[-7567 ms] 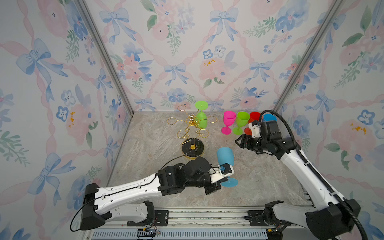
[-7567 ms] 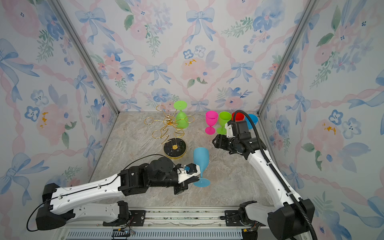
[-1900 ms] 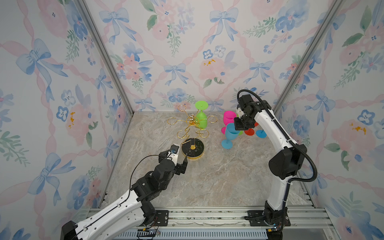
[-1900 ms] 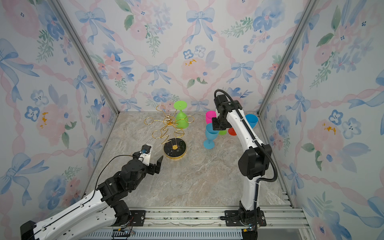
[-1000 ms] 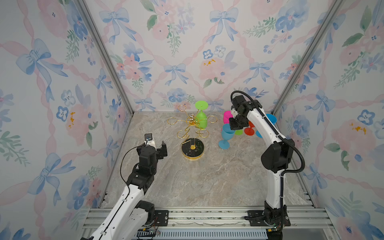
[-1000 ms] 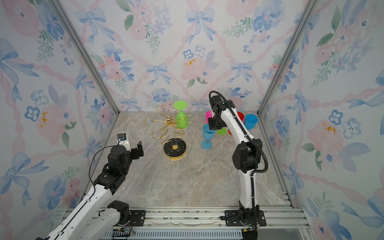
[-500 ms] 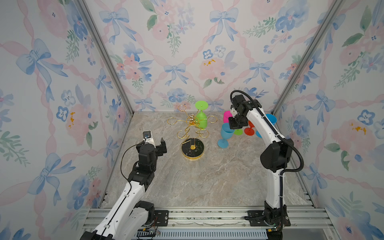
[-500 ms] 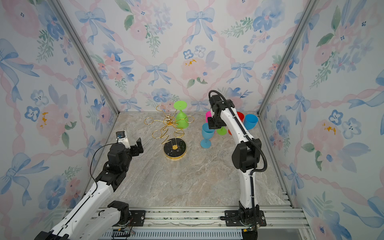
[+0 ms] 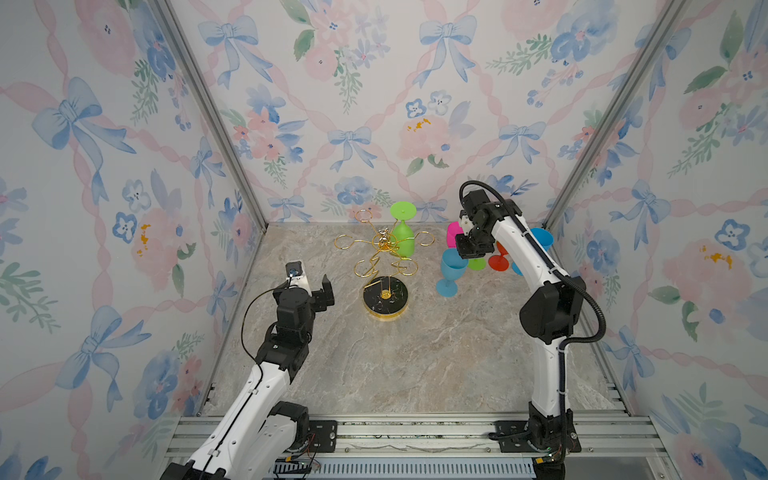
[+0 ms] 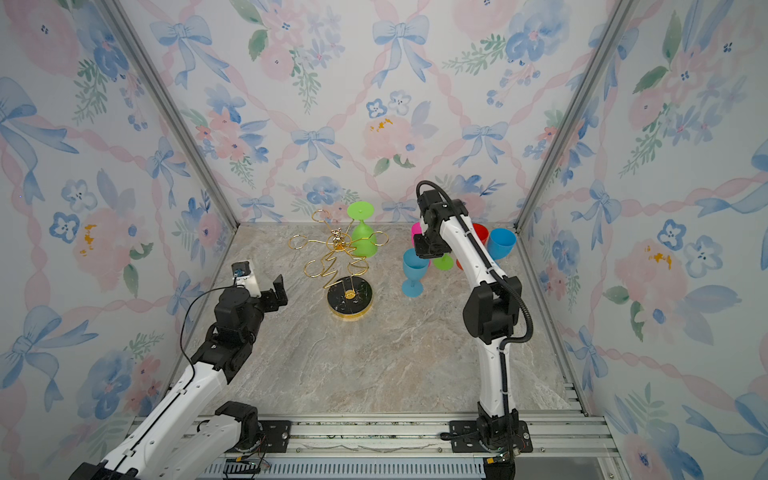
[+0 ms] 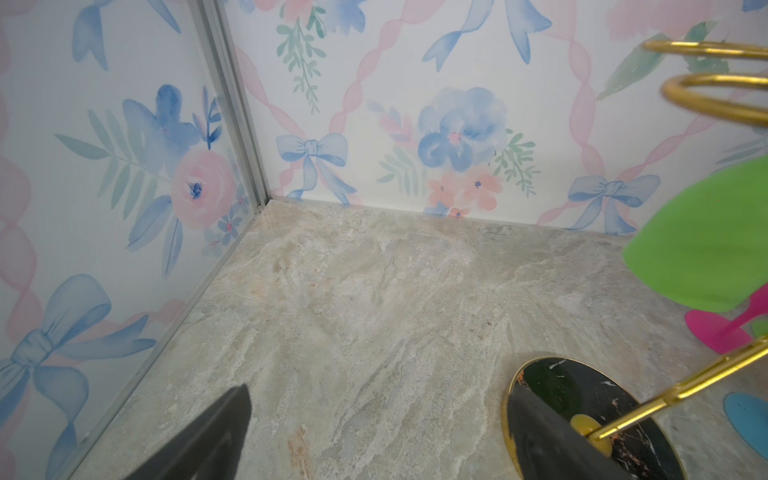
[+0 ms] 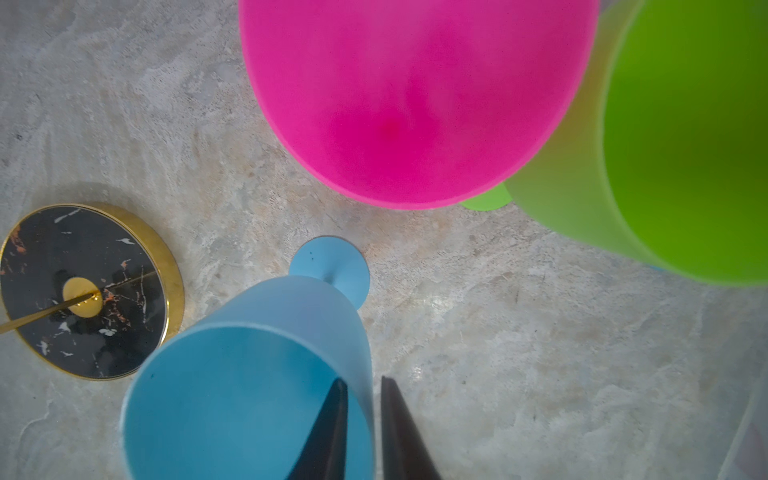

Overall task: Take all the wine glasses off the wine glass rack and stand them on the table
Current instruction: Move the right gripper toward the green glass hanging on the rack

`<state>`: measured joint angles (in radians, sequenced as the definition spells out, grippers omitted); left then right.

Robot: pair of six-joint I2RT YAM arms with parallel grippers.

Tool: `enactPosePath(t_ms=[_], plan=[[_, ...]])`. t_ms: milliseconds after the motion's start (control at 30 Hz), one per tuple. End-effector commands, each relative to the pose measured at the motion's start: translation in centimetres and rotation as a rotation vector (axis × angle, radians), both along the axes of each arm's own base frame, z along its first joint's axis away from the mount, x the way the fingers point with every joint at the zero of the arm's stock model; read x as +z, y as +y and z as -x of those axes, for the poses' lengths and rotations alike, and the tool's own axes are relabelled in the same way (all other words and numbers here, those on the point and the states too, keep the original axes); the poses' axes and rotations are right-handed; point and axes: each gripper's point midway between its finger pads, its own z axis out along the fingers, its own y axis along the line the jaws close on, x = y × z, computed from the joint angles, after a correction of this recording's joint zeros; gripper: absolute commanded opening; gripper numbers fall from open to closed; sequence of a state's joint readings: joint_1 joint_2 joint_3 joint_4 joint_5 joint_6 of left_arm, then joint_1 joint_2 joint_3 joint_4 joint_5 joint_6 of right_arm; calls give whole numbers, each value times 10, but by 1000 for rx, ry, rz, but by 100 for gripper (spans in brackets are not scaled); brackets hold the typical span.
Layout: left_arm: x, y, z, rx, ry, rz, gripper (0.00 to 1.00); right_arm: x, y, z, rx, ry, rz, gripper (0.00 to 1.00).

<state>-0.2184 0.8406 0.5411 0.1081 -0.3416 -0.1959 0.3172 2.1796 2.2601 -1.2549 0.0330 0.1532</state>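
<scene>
Green wine glass point(image 9: 402, 243): hangs upside down on the wine glass rack point(image 9: 385, 296).
Left gripper point(image 11: 378, 399): wide open, empty, near the rack.
Right gripper point(image 12: 363, 379): narrow, one finger inside the blue glass point(image 9: 451, 266) and one outside; I cannot tell if it squeezes.
Blue glass: stands on the table point(image 9: 415, 353).

A lab test booth: floral panels point(image 9: 374, 104) in aluminium framing point(image 9: 208, 112) enclose a marble-look tabletop point(image 9: 395, 365).

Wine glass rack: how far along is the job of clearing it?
Not done yet: a light blue plastic wine glass stands upright on the table beside other coloured glasses. In hand: the right tool straddles its rim; whether it grips is unclear. Left: one lime green wine glass hangs upside down on the gold wire rack; the open left tool is empty, apart from it.
</scene>
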Motion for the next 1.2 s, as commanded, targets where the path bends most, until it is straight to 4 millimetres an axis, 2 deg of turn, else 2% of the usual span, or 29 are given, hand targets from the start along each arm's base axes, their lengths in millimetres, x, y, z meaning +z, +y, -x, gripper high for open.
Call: enactPosePath(t_ms=[0,133,200,267,467,567,700,1000,1167], plan=[[0,0,0,-4,-12,21,98,5,8,-1,12,-18,-12,24],[-1,0,1,-11,-10,13,98,17,5,0,11,-42,-7,32],[0,0,2,-17,-13,2,98,27,4,1,15,-69,-17,47],[1,1,4,-19,-16,-10,98,38,3,1,11,-103,-27,53],[1,0,9,-30,-27,4,98,85,-1,-4,-34,-217,-112,54],[0,-2,8,-40,-23,10,98,110,11,-8,-43,-270,-273,54],[0,-4,7,-47,-23,19,98,138,34,-10,-55,-301,-533,48],[0,-6,7,-58,-24,31,98,175,85,-21,-26,-253,-960,48],[0,-6,7,-61,-23,33,98,179,102,-25,-13,-222,-1051,47]])
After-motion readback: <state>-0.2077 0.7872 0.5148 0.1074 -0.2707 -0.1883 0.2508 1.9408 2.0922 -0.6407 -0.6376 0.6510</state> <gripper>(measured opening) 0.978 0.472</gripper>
